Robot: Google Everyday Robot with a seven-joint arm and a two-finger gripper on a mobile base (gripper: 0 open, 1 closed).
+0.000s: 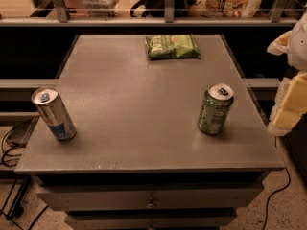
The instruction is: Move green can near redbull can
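Camera view: one green can (pixel 216 109), one redbull can (pixel 53 114), gripper (pixel 292 103) perhaps rightmost.

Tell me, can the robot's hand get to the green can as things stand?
Probably yes. The hand hangs just off the table's right edge, the green can stands upright nearest that side, and nothing stands between them; the snack bag and redbull can sit far off.

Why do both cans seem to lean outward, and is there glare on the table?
Camera view: wide-lens distortion likely tilts the redbull can leftward and the green can rightward; a soft sheen crosses the table; the pincer, at the right edge, looks brightly lit.
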